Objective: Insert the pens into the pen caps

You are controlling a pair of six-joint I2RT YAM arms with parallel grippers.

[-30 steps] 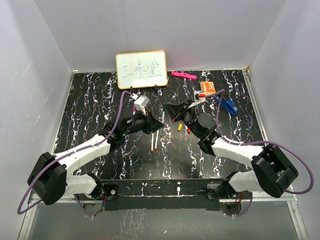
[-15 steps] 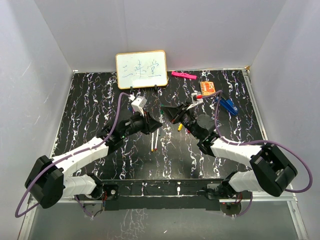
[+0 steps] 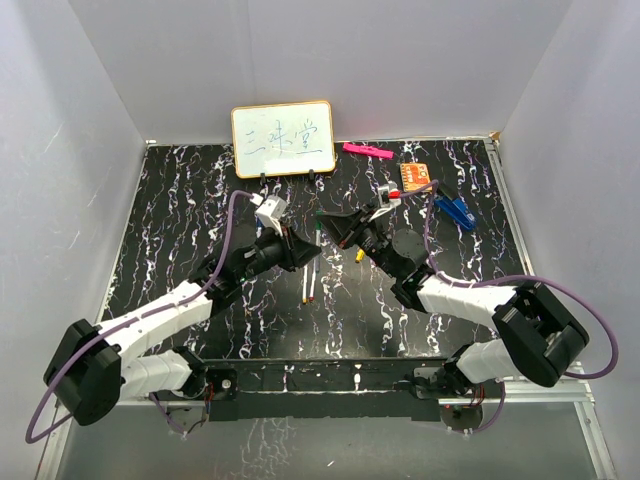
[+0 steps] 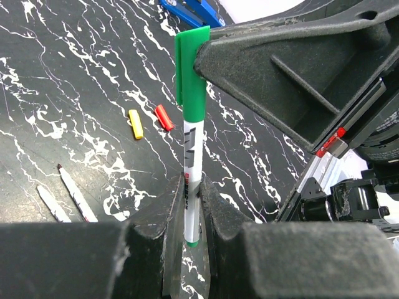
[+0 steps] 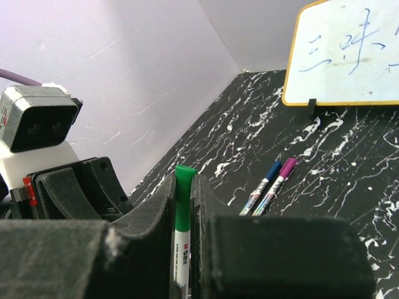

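Top external: whiteboard [image 3: 283,139] behind pens [image 3: 314,283]

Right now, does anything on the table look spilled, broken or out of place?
Nothing stands out. Two uncapped pens and the loose yellow cap and red cap lie flat on the table. The green pen runs straight from the left tool to the right tool, its green cap in line with it.

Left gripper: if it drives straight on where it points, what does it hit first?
Most likely the right gripper, shut on the green cap of the pen that the left gripper holds. Its body looms just ahead; exact depth is unclear.
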